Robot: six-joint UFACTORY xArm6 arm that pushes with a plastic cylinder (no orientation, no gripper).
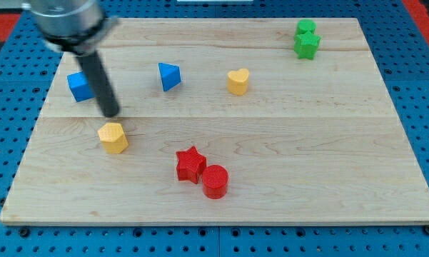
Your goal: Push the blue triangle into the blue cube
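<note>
Rod-end only, no claw shows: my tip [111,113] rests on the counter [285,143], blue cube [78,86] just up-left, blue triangle [169,76] up-right, yellow block [113,138] just below.

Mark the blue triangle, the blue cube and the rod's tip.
blue triangle [169,76], camera view, front face.
blue cube [78,86], camera view, visible left part.
my tip [111,113], camera view, rod's very end.

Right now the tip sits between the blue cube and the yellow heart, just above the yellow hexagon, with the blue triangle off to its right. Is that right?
Not quite. My tip is beside the blue cube and just above the yellow hexagon, but the yellow heart is far off to the view's right, beyond the blue triangle. The tip sits between the cube and the triangle, slightly below both. The camera view shows it.
</note>
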